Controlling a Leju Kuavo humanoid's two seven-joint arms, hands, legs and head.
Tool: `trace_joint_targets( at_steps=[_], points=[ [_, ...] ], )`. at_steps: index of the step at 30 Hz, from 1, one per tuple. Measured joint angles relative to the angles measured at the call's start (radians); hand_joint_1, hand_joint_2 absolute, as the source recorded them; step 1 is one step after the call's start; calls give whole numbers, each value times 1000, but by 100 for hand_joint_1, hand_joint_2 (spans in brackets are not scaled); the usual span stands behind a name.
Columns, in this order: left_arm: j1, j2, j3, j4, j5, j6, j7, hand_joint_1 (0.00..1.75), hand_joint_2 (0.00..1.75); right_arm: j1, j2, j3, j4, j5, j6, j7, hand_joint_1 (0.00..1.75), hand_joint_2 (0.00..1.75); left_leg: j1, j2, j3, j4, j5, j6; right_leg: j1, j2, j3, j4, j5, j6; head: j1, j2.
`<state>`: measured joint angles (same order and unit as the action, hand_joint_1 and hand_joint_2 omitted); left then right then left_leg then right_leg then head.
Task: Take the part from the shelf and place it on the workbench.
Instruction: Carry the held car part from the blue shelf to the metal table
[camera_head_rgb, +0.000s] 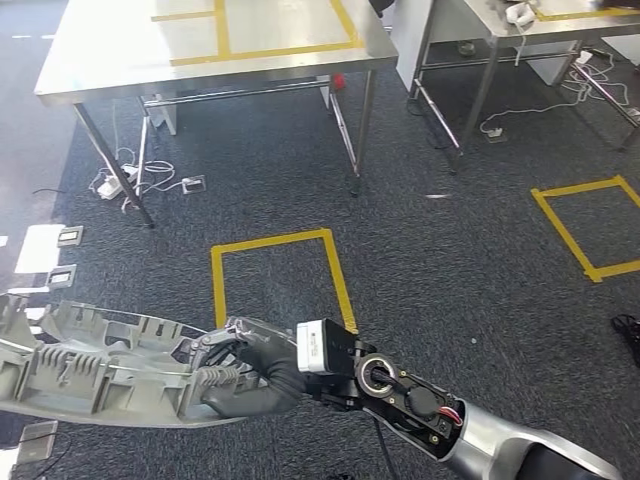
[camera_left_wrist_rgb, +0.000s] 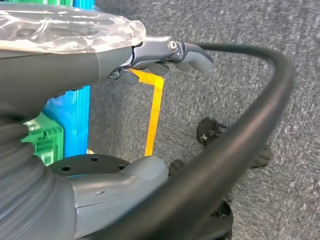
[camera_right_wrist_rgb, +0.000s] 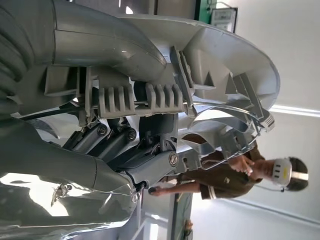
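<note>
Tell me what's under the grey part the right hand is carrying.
Under the grey ribbed part, held by the right hand, lies dark carpet, with a floor socket plate at its lower edge. The floor directly beneath the part is covered.

No writing, label, brand or number is legible on any surface here; the floor markings are plain yellow tape outlines.

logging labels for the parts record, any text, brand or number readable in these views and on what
No text can be read in any view.
The grey part in the right hand: no lettering or number visible on it.
White block at the right wrist: no print can be made out.
Framed board on the wall: too small and blurred to read.
</note>
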<state>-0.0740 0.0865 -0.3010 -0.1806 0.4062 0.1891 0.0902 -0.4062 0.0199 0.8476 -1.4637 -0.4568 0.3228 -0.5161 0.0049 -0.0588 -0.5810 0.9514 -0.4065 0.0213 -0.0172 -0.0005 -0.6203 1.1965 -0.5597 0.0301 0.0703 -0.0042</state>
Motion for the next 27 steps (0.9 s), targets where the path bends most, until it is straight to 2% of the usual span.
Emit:
trace_joint_targets(
  at_steps=[2, 3, 4, 6, 8, 9, 11, 12, 13, 14, 15, 17, 18, 19, 20, 23, 24, 27],
  points=[
    [2, -1, 0, 0, 2, 1, 0, 0, 175, -1, 0, 0, 0, -1, 1, -2, 175, 175, -1, -16, 5, 4, -5, -3, 1, 14, 49, -136, 77, -10, 5, 0],
    [3, -1, 0, 0, 3, 1, 0, 0, 175, -1, 0, 0, 0, -2, 1, -4, 175, 175, -2, -23, 3, 6, -6, -7, 2, 21, 69, -185, 93, -14, 6, 0],
    [4, -1, 0, 0, 4, 1, 0, 0, 175, -1, 0, 0, 1, -3, 1, -5, 175, 175, -2, -28, -1, 7, -6, -11, 3, 27, 79, -210, 96, -16, 6, 0],
    [7, 0, 0, 0, 6, 1, 0, 0, 175, -1, 0, 0, 1, -5, 1, -7, 175, 175, -2, -32, -8, 7, -3, -22, 3, 28, 87, -223, 92, -22, 3, 0],
    [9, 0, -1, 0, 7, 2, 0, 0, 175, -2, 1, 0, 2, -7, 1, -8, 175, 175, -4, -8, -18, 29, -19, -34, -2, 22, 92, -233, 99, -30, -5, 0],
    [8, 1, -1, 0, 7, 2, 0, 0, 175, -3, 1, -1, 2, -7, 1, -8, 175, 175, -4, 9, -36, 68, -41, -39, -5, 18, 95, -238, 102, -33, -10, 0],
    [4, 0, -1, 0, 9, 3, 0, 0, 175, -1, 1, -2, 4, -8, 0, -9, 175, 175, 1, 40, -99, 194, -103, -49, -4, 7, 97, -240, 103, -37, -22, 0],
    [3, -1, -1, 0, 10, 4, 0, 0, 175, 1, 1, -3, 5, -8, 0, -10, 175, 175, 5, 46, -131, 255, -123, -53, -4, 2, 96, -240, 103, -37, -23, 0],
    [3, -1, -1, 0, 11, 6, 2, 0, 175, 3, 1, -3, 6, -8, 0, -10, 175, 175, 9, 49, -150, 287, -127, -56, -4, -2, 96, -240, 102, -38, -24, 0],
    [3, -1, -1, 0, 13, 7, 3, 0, 175, 4, 1, -3, 7, -8, 0, -10, 175, 175, 11, 51, -150, 283, -112, -59, -4, -5, 97, -240, 101, -37, -25, 0],
    [4, 0, -1, 0, 15, 8, 4, 0, 175, 5, 1, -3, 8, -8, -1, -11, 175, 175, 14, 53, -129, 238, -82, -59, -5, -7, 98, -239, 100, -35, -25, 0],
    [3, 0, -1, 0, 16, 9, 6, 0, 175, 5, 1, -3, 9, -8, -1, -11, 175, 175, 14, 60, -57, 96, -19, -58, -5, -9, 100, -238, 96, -29, -28, 0],
    [1, 0, -1, 0, 16, 9, 7, 0, 175, 5, 1, -3, 9, -8, -1, -11, 175, 175, 12, 62, -29, 42, -3, -53, -3, -10, 100, -238, 93, -24, -29, 0],
    [0, 0, -1, 0, 16, 9, 7, 0, 175, 5, 1, -4, 9, -7, 0, -11, 175, 175, 10, 63, -14, 11, 2, -48, -1, -10, 101, -238, 91, -18, -29, 0],
    [-1, -1, -1, 0, 16, 9, 7, 0, 175, 5, 1, -4, 9, -8, 0, -12, 175, 175, 9, 63, -9, 1, 0, -44, 1, -11, 101, -237, 87, -20, -28, 0],
    [2, -3, -1, 0, 16, 9, 8, 0, 175, 5, 1, -5, 12, -18, 6, -14, 175, 175, 9, 59, -5, -1, -2, -39, 3, -12, 105, -237, 80, -46, -24, 0],
    [2, -2, -1, 0, 16, 9, 8, 0, 175, 5, 1, -5, 13, -21, 8, -14, 175, 175, 8, 58, -4, -1, -3, -37, 3, -12, 108, -239, 82, -49, -23, 0],
    [3, -2, -1, 0, 18, 9, 9, 0, 175, 5, 1, -6, 14, -25, 12, -15, 175, 175, 6, 56, -4, -1, -5, -32, 1, -12, 114, -248, 85, -40, -21, 0]
  ],
)
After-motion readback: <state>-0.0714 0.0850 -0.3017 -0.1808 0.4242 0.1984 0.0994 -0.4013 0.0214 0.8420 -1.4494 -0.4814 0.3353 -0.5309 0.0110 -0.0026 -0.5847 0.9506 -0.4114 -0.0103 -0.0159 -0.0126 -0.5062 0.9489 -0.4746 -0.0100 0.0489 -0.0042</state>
